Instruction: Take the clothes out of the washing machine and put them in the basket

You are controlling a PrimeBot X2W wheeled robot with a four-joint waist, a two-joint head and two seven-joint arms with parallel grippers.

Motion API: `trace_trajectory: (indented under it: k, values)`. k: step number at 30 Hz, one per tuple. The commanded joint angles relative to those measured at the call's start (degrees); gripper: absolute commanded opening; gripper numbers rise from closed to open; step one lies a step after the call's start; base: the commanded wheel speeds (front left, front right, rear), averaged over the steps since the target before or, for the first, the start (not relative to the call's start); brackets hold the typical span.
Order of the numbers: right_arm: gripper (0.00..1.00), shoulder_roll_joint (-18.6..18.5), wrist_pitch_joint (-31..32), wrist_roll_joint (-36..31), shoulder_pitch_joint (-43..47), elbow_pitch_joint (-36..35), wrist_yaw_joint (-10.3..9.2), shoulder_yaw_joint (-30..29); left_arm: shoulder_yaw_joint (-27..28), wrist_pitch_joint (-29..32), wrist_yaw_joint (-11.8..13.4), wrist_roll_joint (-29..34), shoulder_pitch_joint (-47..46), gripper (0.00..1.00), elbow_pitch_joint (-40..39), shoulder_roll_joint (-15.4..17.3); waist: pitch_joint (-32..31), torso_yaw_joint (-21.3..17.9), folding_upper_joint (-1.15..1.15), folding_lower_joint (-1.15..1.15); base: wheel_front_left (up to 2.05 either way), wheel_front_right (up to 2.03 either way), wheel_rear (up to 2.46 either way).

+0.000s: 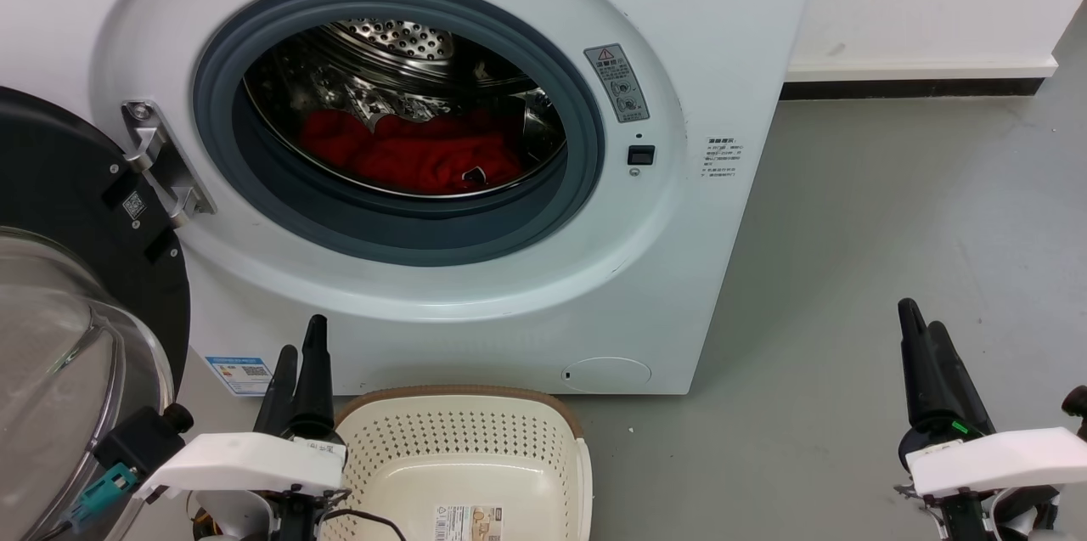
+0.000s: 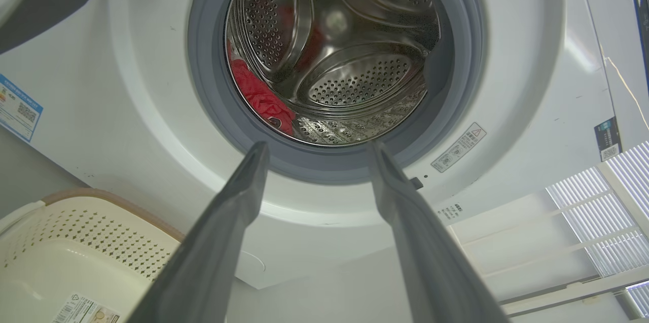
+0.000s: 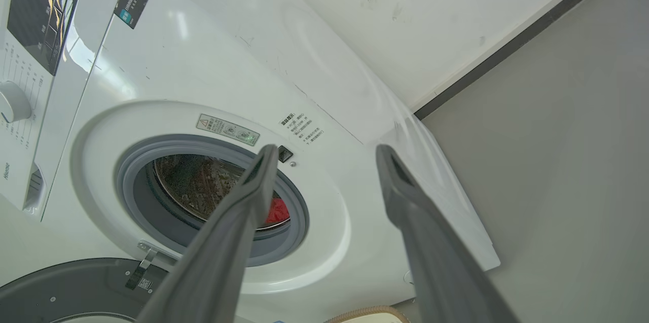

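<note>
Head view: red clothes (image 1: 416, 154) lie heaped low in the drum (image 1: 399, 40) of the open washer (image 1: 696, 269), with the basket (image 1: 459, 431) on the floor (image 1: 849, 227) just below the porthole, no clothes in it. Clothes look soft, light and floppy, likely to drape and drag on the grey seal (image 1: 408, 227), so best pinch a raised fold at the front of the heap, not a flat patch. Left fingers (image 2: 223, 231) and right fingers (image 3: 431, 242) are both spread apart, holding nothing, touching nothing, outside the drum

Inside washing machine (image 1: 509, 303): clothes (image 1: 408, 154); basket (image 1: 459, 439) on floor (image 1: 849, 269) before it; door (image 1: 68, 269) at left.
</note>
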Motion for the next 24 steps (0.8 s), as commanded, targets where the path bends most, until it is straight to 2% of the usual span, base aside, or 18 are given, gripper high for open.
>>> trace_trajectory:
  k: [1, 24]
  values:
    - [1.00, -0.18, -0.68, -2.42, -0.10, -1.42, 0.00, 0.15, -0.20, -0.63, 0.20, 2.02, -0.24, 1.00, -1.39, 0.21, 0.02, 0.00, 0.00, 0.00, 0.00, 0.00, 0.00]
    - [1.00, -0.18, -4.92, -20.00, 2.28, -6.31, 0.00, 0.33, -2.39, -4.83, 1.89, 19.83, 1.65, 1.00, -4.43, 0.43, 0.52, 0.03, 0.00, 0.00, 0.00, 0.00, 0.00]
